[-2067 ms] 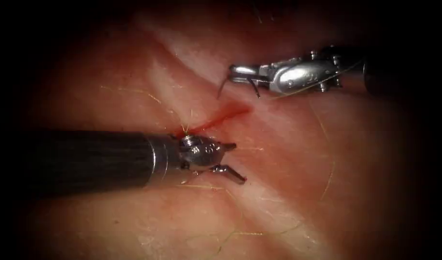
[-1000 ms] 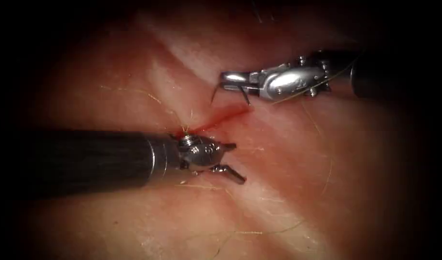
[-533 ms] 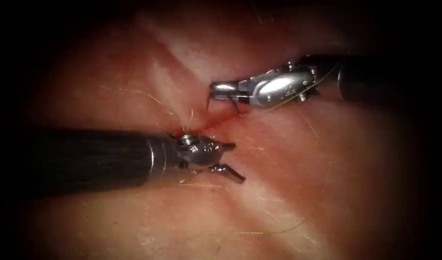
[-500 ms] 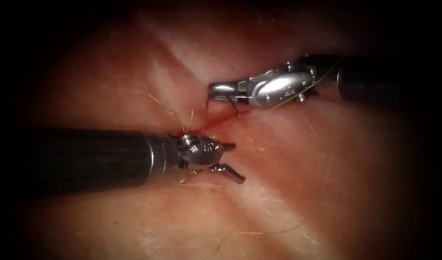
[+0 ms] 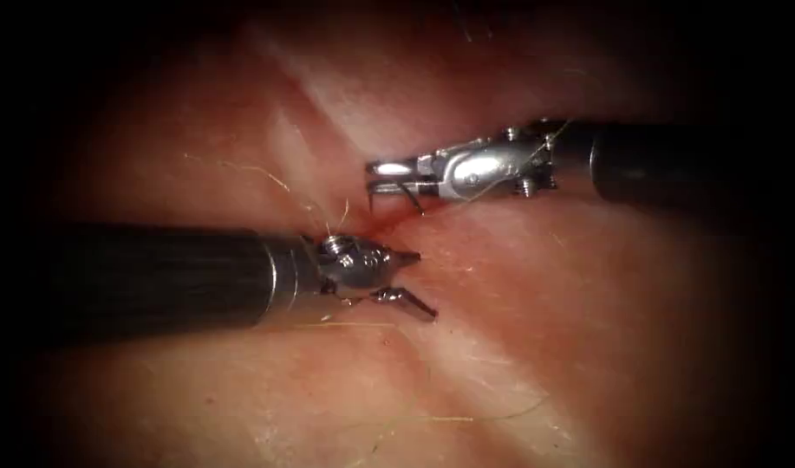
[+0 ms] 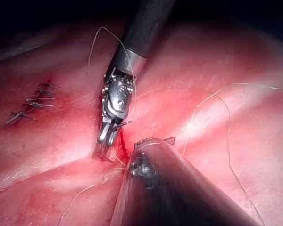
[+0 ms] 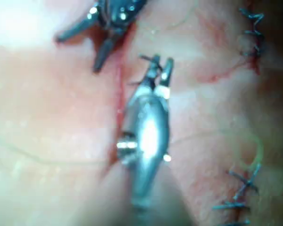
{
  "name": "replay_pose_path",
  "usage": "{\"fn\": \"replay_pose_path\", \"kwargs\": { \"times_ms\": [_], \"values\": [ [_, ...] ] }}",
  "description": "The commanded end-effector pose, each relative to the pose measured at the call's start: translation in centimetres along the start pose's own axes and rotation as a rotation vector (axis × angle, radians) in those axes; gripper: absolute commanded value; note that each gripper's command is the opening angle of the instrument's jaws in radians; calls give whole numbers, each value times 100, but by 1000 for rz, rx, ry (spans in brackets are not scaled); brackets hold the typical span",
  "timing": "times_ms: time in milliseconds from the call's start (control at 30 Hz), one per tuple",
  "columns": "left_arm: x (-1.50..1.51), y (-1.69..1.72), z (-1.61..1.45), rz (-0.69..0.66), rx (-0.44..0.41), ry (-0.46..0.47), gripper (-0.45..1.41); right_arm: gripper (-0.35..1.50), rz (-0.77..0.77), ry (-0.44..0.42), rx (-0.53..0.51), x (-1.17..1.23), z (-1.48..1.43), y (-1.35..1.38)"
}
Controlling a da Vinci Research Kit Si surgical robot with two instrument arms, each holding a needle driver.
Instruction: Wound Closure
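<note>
The tissue (image 5: 536,303) bears a cut marked by a streak of red fluid (image 5: 384,224). My right tool (image 5: 373,174) reaches in from the right, just above the cut's upper end, shut on the small curved needle (image 5: 412,198) near mid-curve. Both needle ends point down at the tissue. The tip sits at the surface by the fluid, and I cannot tell whether it has entered. Thread (image 5: 549,139) trails back along this tool. My left tool (image 5: 421,284) lies on the left of the cut, open and holding nothing. In the right wrist view the right tool (image 7: 160,63) carries the needle (image 7: 146,59).
Loose thread (image 5: 466,419) lies on the tissue below the tools, and more thread (image 6: 226,117) curves over it in the left wrist view. Finished stitches (image 6: 33,101) sit off to one side; other stitches (image 7: 238,197) show in the right wrist view.
The right tool has carried the needle down and to the left until its ends hang at the cut's upper end. The left tool has shifted slightly upward and stayed open.
</note>
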State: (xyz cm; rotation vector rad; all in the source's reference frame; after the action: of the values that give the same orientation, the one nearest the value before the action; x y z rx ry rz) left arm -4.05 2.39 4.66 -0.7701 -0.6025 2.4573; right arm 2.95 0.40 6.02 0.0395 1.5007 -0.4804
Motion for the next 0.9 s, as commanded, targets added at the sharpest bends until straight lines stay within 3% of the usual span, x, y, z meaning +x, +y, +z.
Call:
{"fn": "replay_pose_path", "kwargs": {
  "times_ms": [33,300,567,900],
  "values": [
    [2,-2,7,2,-1,1,64,-35,-7,-13,35,-5,8,-1],
    [2,-2,7,2,-1,-2,64,-35,-9,-14,52,-15,12,-17],
    [1,-2,8,3,-3,-2,64,-35,20,-14,45,-10,9,-13],
    [1,-2,8,3,-3,-2,64,-35,174,0,58,-19,5,-15]
  ]
}}
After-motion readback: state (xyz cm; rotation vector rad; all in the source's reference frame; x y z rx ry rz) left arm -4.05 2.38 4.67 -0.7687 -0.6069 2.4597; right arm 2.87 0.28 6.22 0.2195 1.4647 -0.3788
